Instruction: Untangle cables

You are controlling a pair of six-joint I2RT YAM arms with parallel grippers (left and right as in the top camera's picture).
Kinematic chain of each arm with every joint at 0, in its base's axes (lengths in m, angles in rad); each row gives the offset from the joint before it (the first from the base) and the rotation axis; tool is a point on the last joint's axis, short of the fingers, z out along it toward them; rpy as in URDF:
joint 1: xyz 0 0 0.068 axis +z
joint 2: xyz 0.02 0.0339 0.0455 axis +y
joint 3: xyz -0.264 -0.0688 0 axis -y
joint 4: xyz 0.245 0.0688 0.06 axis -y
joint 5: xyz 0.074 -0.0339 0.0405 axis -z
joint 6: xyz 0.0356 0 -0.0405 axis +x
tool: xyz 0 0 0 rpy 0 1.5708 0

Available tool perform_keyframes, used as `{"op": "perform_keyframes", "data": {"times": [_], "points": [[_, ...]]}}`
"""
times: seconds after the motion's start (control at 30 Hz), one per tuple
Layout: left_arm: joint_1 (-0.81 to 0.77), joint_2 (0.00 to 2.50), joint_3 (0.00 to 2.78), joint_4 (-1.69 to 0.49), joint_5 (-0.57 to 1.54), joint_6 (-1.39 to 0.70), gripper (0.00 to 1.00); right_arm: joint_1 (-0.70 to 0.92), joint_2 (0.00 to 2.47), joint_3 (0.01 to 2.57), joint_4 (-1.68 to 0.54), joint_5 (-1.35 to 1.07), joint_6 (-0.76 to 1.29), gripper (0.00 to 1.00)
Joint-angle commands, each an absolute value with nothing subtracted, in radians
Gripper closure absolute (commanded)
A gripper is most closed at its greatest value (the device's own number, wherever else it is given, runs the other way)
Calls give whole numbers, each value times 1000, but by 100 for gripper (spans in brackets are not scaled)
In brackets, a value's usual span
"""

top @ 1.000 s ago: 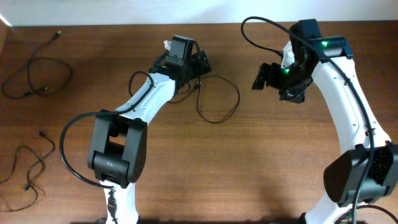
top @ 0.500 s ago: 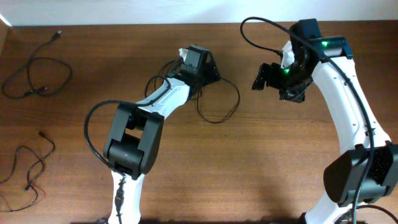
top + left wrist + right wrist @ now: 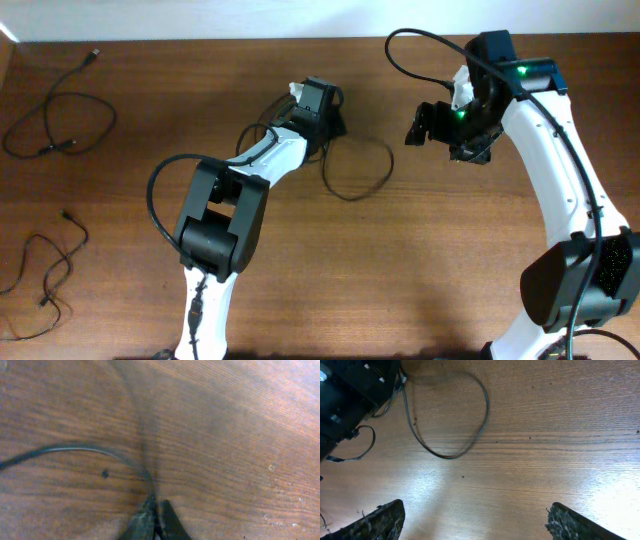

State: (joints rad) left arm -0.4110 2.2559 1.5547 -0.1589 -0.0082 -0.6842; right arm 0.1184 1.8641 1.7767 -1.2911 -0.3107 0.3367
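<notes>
Okay, left gripper point(image 3: 155, 521) clenched on the thin black flexible cable loop point(image 3: 488, 407), upper centre of overhead frame, lying on brown wooden tabletop point(image 3: 450, 260). Right gripper point(image 3: 475, 522) spread wide, empty, upper right. Two more thin black cords point(image 3: 80, 95) at left edge, well apart. Risk: cord looks pinched only at fingertips, so a pull may slip it free or cinch the loop. No readable labels or brands.
</notes>
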Motion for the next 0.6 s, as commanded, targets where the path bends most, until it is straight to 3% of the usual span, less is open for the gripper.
{"op": "perform_keyframes", "data": {"times": [0.0,0.27,0.4,0.57], "points": [[-403,2265,1569,-117,-4,-685,100,118,1860,1773,-1295,-301,328,8],[-310,1951,1606,-212,-4,-326,100,118,1860,1773,-1294,-302,321,8],[-159,1695,1606,-355,-4,-91,100,118,1860,1773,-1294,-302,321,8],[118,1533,1606,-349,-58,78,100,118,1860,1773,-1294,-302,321,8]]}}
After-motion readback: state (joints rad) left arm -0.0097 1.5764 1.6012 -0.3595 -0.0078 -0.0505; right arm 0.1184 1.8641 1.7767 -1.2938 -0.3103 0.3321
